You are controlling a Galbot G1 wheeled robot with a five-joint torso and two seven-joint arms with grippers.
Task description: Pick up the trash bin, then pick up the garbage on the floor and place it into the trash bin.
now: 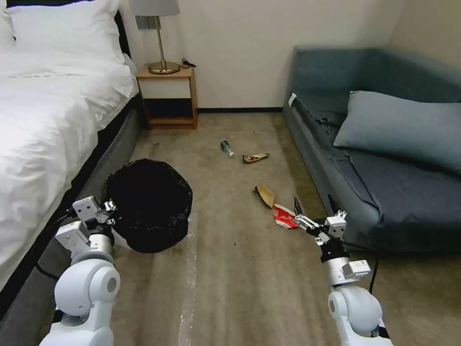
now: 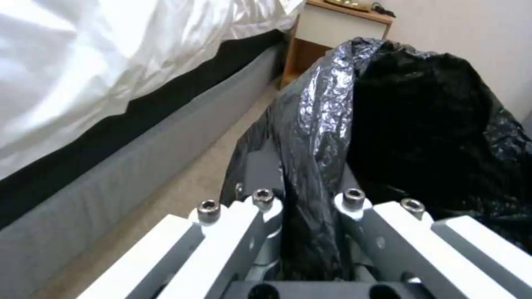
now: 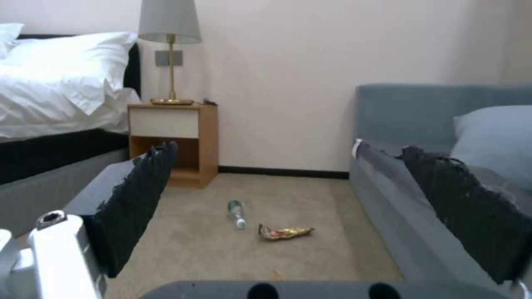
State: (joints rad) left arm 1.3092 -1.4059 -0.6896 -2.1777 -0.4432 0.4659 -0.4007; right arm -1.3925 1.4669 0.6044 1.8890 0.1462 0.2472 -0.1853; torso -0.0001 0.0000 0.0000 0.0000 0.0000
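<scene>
The trash bin [image 1: 149, 206], lined with a crinkled black bag, sits low at my left beside the bed, its mouth tipped toward me. My left gripper [image 1: 108, 211] is shut on its near rim; the left wrist view shows the bag-covered rim [image 2: 327, 124] pinched between the fingers [image 2: 260, 207]. My right gripper [image 1: 313, 202] hangs open just right of a red-and-white carton [image 1: 284, 216], holding nothing. A tan cardboard scrap [image 1: 265, 194] lies just beyond the carton. Farther off lie a green bottle [image 1: 226, 147] [image 3: 237, 212] and a snack wrapper [image 1: 255, 157] [image 3: 284, 231].
A white bed [image 1: 53, 120] runs along the left and a blue-grey sofa [image 1: 384, 158] along the right. A wooden nightstand [image 1: 168, 96] with a lamp stands against the far wall. Beige carpet [image 1: 230, 269] lies open between bed and sofa.
</scene>
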